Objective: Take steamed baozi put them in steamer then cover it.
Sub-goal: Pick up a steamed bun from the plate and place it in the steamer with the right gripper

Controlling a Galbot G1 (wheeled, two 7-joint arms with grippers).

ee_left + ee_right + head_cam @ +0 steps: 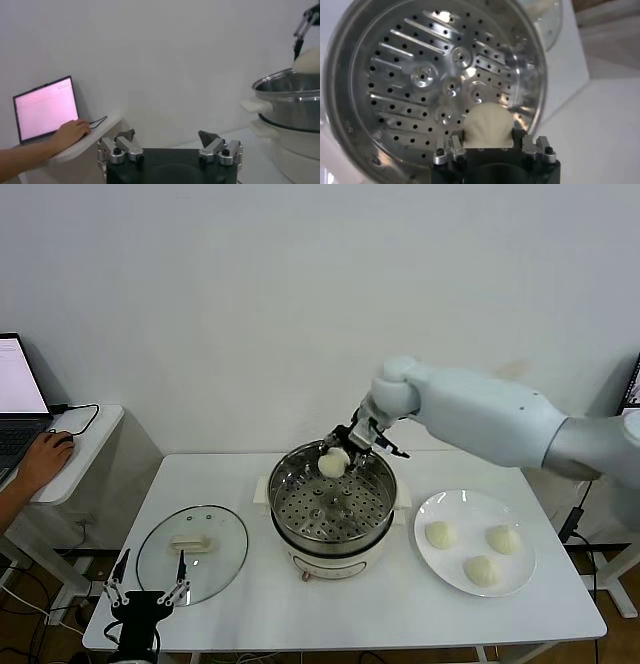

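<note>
Holding one bun (333, 463) between its fingers, your right gripper (352, 446) hangs over the far rim of the steamer (333, 506), with the bun above the perforated floor and not yet touching it. The right wrist view confirms the pinch: the bun (488, 127) sits clamped between the two fingers, with the empty basket (420, 80) behind it. The right arm reaches in from the right side of the table (330, 604).

Three more buns (441, 534) (503, 538) (481, 570) lie apart from one another on the white plate (470, 507), just right of the steamer.

The lid (192, 552) lies flat on the table to the steamer's left, handle up.

Your left gripper (147, 591) is parked at the near left edge of the table, beside the lid's near rim, fingers spread wide and holding nothing.

At far left, a person's hand (44, 459) rests on a side desk by a laptop (18, 404).
</note>
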